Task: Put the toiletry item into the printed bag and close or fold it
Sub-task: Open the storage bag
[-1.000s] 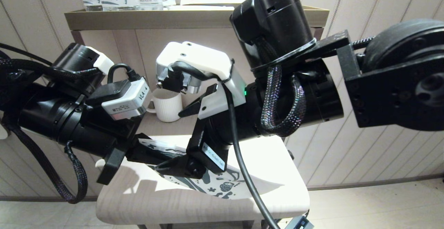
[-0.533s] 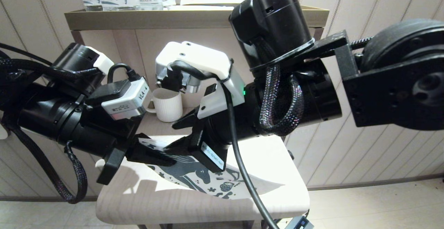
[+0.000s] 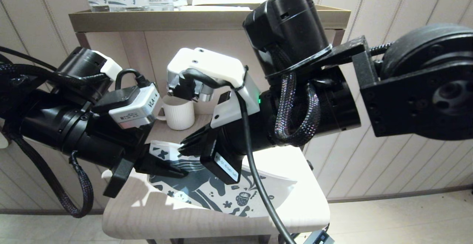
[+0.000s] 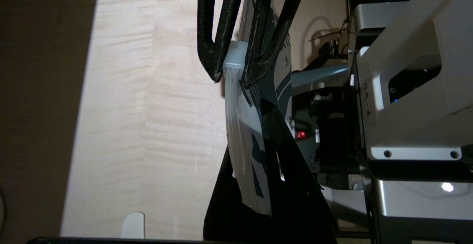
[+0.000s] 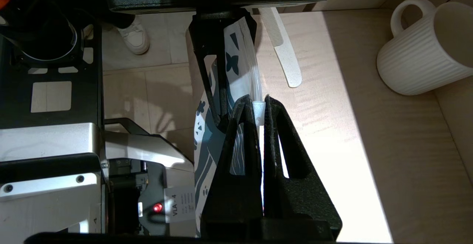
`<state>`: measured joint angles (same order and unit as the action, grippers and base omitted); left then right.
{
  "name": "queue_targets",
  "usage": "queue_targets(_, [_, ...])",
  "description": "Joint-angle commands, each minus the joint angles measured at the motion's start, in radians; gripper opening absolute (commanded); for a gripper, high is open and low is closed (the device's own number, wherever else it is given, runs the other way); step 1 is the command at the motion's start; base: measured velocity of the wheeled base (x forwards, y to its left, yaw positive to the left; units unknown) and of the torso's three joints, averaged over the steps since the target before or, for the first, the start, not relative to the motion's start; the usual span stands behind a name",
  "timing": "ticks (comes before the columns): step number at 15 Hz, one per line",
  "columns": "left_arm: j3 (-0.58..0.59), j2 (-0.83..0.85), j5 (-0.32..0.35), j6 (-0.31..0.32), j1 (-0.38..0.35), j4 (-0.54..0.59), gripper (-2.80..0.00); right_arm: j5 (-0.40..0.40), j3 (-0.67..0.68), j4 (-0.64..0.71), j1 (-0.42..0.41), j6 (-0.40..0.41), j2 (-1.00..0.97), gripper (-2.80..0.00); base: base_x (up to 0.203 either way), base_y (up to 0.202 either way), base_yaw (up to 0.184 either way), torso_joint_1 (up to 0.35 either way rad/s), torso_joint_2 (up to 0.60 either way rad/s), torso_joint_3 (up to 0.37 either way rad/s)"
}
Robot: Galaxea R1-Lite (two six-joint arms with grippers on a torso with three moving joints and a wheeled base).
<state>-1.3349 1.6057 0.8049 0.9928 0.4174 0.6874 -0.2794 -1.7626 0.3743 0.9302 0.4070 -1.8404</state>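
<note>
Left gripper clamped on printed bag top edge above table; right gripper pinches same edge alongside; toiletry item lies on table beside bag, near mug

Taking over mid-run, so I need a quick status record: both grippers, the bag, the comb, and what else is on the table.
left gripper: shut on the printed bag's edge
right gripper: shut on the printed bag's zip strip
printed bag: on the table, its top edge held between both grippers
comb: flat on the table, outside the bag
mug: upright at the table's back
step left: comb not yet in the bag
</note>
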Motion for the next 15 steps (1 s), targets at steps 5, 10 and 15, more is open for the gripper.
queue_targets(5, [-0.001,-0.001,0.014,0.006,0.0,0.004,-2.8,-0.001,0.076,0.002,-0.02,0.004,0.054,-2.8,0.0,0.0,0.0,0.0,0.0,0.0])
queue_targets(10, [0.004,-0.007,0.014,0.006,0.0,0.004,-2.8,-0.005,0.199,-0.003,-0.06,0.001,0.164,-2.8,0.0,0.0,0.0,0.0,0.0,0.0])
queue_targets(15, [0.0,-0.015,0.016,0.003,0.0,0.004,-2.8,-0.035,0.337,-0.007,-0.108,-0.007,0.269,-2.8,0.0,0.0,0.0,0.0,0.0,0.0])
